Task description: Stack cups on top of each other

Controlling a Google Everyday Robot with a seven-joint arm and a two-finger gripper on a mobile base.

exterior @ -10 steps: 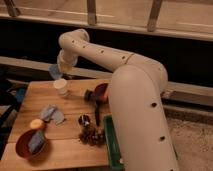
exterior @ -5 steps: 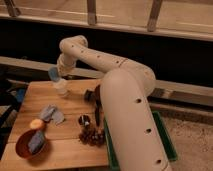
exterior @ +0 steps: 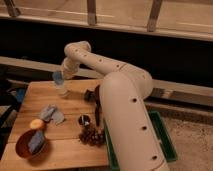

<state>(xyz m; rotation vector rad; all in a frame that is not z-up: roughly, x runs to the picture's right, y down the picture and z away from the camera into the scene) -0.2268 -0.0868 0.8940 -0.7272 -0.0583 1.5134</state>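
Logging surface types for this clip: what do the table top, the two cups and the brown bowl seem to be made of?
Table: wood, visible planks, matte.
Pale blue cup, at the gripper over the table's far edge: probably plastic, faintly translucent.
White cup just below it: plastic or paper, unclear.
Brown bowl: smooth, slight sheen, maybe plastic or glazed ceramic.

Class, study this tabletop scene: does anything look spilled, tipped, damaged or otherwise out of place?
Nothing looks spilled or broken. The gripper is at the table's far left edge, with the pale blue cup directly above the white cup. The brown bowl oddly holds a bluish object, with crumpled blue-grey items beside it.
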